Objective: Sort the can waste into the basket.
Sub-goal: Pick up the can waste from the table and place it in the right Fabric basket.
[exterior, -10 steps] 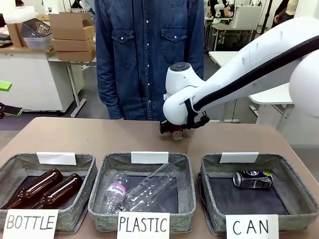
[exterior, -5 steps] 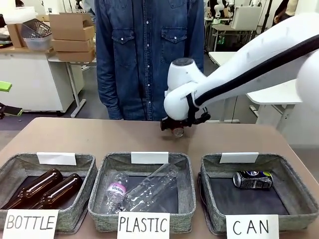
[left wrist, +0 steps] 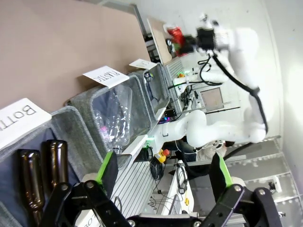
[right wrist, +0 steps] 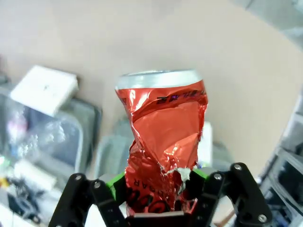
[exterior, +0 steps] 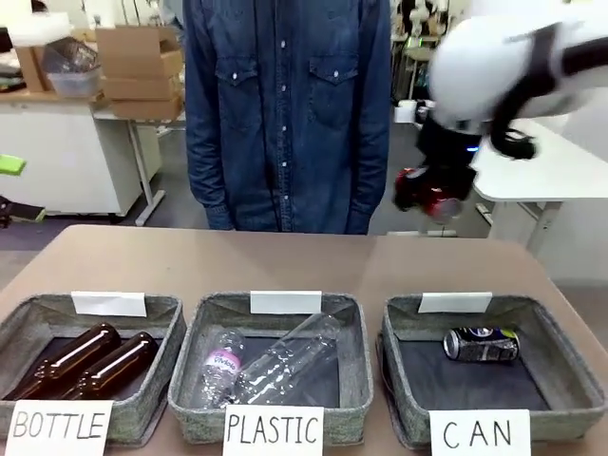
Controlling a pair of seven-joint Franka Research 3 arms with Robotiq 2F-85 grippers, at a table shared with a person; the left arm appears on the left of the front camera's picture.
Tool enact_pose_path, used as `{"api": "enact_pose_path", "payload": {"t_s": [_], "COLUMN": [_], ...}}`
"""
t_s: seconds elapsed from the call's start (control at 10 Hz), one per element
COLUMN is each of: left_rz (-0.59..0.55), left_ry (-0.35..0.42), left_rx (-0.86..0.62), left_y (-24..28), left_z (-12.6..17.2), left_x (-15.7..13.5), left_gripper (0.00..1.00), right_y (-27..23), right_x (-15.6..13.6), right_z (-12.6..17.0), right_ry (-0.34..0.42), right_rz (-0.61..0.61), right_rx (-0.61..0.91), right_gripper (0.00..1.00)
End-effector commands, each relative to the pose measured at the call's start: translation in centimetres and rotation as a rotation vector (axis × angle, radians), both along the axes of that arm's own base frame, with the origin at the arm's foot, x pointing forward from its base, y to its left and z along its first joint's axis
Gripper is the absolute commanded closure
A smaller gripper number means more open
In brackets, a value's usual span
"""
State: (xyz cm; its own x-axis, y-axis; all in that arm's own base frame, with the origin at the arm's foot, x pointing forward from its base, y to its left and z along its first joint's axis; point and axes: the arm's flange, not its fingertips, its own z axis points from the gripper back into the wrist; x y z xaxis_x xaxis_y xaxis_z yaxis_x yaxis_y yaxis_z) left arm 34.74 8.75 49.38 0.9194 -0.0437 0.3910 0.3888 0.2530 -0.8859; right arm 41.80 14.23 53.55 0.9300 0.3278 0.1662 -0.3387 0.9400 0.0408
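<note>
Front view. Right end effector (exterior: 432, 198) is up in the air at the far right of the table (exterior: 190, 256), clenched on the red can (exterior: 437, 201). A second ago it was low at the far middle of the table, just in front of the person (exterior: 285, 104), with the can at the table surface. So the can has been lifted and carried to the robot's right, and it now sits well above and behind the CAN basket (exterior: 404, 328). Arm image is motion-blurred. The black-blue can (exterior: 482, 343) lies on its side in that basket, unmoved. Brown bottles (exterior: 81, 361) in the BOTTLE basket and clear plastic bottles (exterior: 271, 361) in the PLASTIC basket, all as before.

Left wrist view. Left end effector (left wrist: 163, 177) has its jaws spread wide with nothing between them, parked by the basket row. Far off, the right arm shows with the red can (left wrist: 176, 34) held high.

Right wrist view. Red can (right wrist: 163, 142), badly dented, stands upright between the green pads (right wrist: 115, 180), gripped at its lower end, silver top rim outward. Background blurred.

Judgement: pick is done, transport is under way. What remains is to bring the can over the CAN basket and let go.
</note>
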Motion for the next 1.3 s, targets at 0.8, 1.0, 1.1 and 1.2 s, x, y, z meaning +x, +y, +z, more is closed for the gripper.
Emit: {"api": "enact_pose_path", "payload": {"t_s": [0.8, 1.0, 1.1, 1.2], "left_rz": [-0.012, -0.012, -0.012, -0.012], "left_ry": [-0.010, -0.010, -0.010, -0.010], "left_rx": [0.001, 0.001, 0.001, 0.001], "left_y": [0.1, 0.1, 0.1, 0.1], "left_z": [0.0, 0.0, 0.0, 0.0], "left_x": [-0.2, -0.2, -0.2, -0.2], "left_gripper": [0.00, 0.00, 0.00, 0.00], "right_y": [-9.7, -9.6, -9.7, -9.6], "right_x": [-13.2, -13.1, -13.0, -12.8], "right_z": [-1.3, -1.1, -1.0, -1.0], "right_ry": [0.123, 0.118, 0.111, 0.116], "right_rz": [0.137, 0.147, 0.150, 0.145], "right_rx": [0.039, 0.049, 0.058, 0.056], "right_gripper": [1.00, 0.21, 0.00, 0.00]}}
